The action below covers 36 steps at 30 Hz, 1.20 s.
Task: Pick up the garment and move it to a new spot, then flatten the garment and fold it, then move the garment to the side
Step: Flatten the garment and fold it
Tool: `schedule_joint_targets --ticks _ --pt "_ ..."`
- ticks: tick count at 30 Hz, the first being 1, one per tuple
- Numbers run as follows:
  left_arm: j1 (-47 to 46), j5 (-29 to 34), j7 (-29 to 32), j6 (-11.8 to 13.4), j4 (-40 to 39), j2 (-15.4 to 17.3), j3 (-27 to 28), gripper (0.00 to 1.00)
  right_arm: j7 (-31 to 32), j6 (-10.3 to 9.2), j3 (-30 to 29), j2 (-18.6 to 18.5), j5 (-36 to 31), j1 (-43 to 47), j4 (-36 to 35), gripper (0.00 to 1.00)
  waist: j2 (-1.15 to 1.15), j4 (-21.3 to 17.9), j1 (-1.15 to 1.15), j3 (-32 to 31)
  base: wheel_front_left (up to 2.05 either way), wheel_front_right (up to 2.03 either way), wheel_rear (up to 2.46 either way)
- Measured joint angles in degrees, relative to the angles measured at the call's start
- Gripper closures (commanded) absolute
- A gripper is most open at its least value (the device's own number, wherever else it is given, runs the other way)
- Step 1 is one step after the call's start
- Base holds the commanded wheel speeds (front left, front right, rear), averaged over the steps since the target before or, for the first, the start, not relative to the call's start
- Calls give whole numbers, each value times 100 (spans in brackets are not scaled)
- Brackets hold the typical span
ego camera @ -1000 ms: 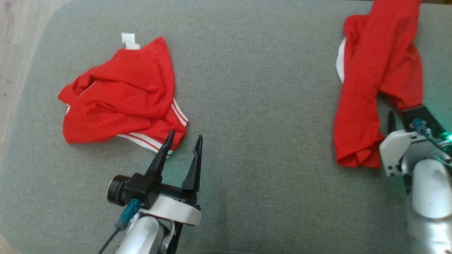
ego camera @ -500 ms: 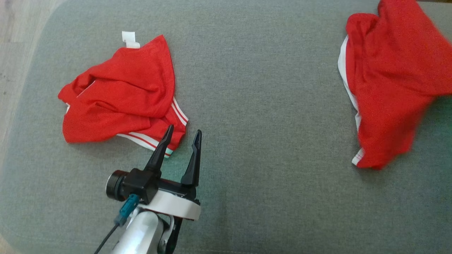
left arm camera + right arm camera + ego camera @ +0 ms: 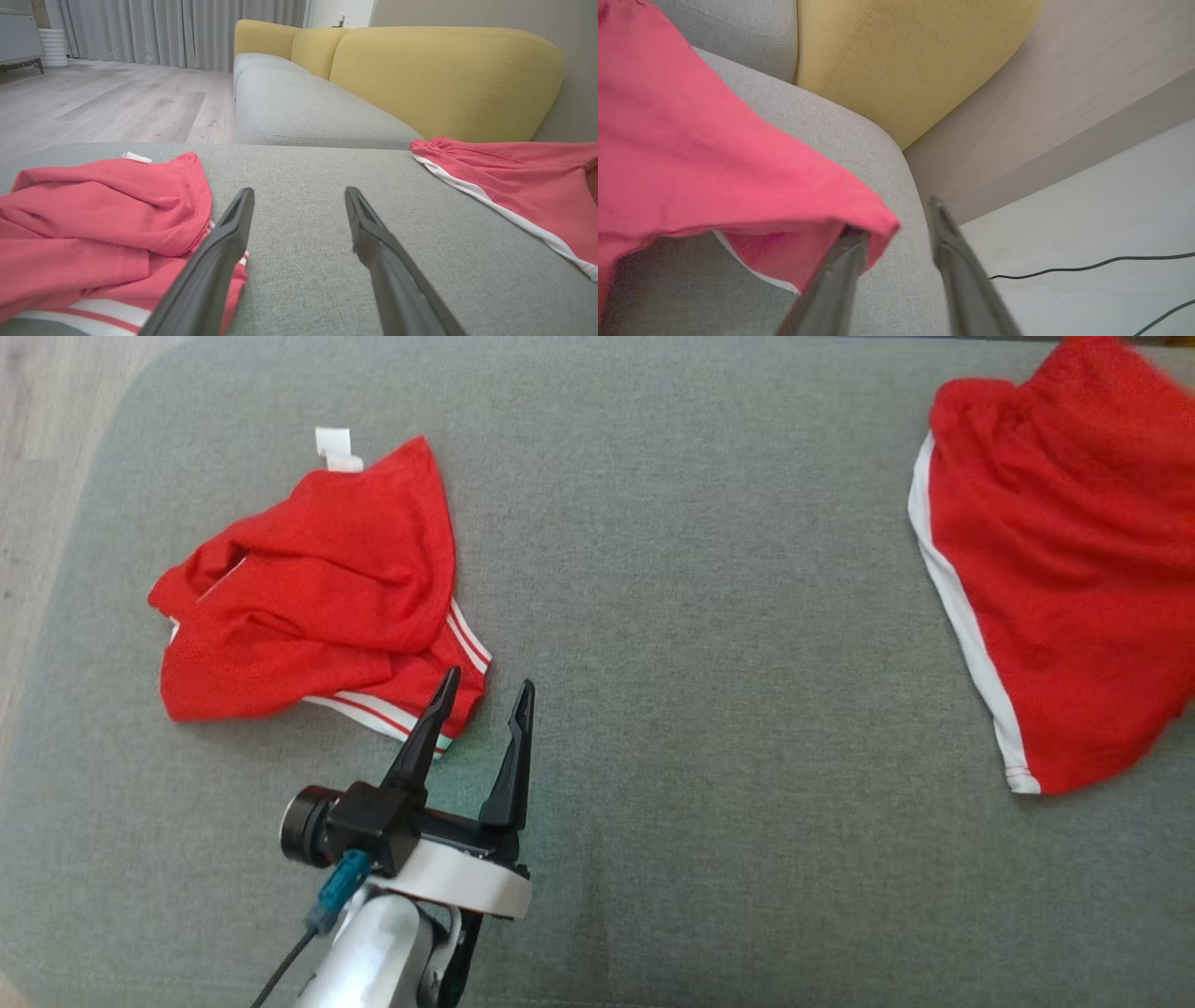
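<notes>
A red garment [image 3: 1064, 588] with white trim lies spread at the right end of the grey cushion [image 3: 700, 569]; it also shows as the red garment [image 3: 514, 172] at the right of the left wrist view. In the right wrist view a corner of this garment [image 3: 691, 154] drapes over the tip of one finger of my right gripper [image 3: 894, 217], whose jaws stand apart with bare cushion between them. A second red garment [image 3: 308, 588], crumpled and white-striped, lies at the left. My left gripper [image 3: 490, 679] is open just beside its striped hem, holding nothing.
The cushion's rounded right edge drops to a pale floor with a black cable [image 3: 1087, 267]. A yellow backrest [image 3: 444, 79] rises behind the cushion. Wooden floor [image 3: 37, 429] shows past the cushion's left end.
The right garment, lying bunched beside my right gripper a second ago, now lies spread out on the cushion. My right arm has left the head view. The left arm has not moved.
</notes>
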Motion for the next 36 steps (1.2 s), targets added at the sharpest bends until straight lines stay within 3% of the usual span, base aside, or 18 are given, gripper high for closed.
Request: schedule_joint_targets --ticks 3,10,14,18,24,29,36 --pt "16 0 0 0 14 -7 11 0 -213 0 -113 308 0 3 -192 0 0 -36 0 -99 0 0 0" --pt "192 0 0 2 21 -8 67 0 -1147 0 -180 1589 51 69 -773 0 0 -219 0 -429 0 0 0" --pt "361 1 0 3 20 -8 115 0 -1740 0 160 2024 479 342 -999 0 0 -347 -1 -648 0 0 0" --pt "421 1 0 5 20 -7 122 0 -2035 0 526 2083 1148 685 -1144 0 0 -424 -1 -778 0 0 0" --pt "469 1 0 7 -20 -8 101 0 -2149 0 1872 2132 2672 1544 -1377 0 0 -430 -1 -756 0 0 0" --pt "420 2 0 2 -30 -10 26 0 -1841 0 2091 2132 2733 1557 -1679 0 0 -281 0 -519 0 0 0" --pt "61 -5 0 -63 -24 -26 -75 0 -1034 0 2031 2120 2390 464 -1359 0 0 111 1 -35 0 0 0"
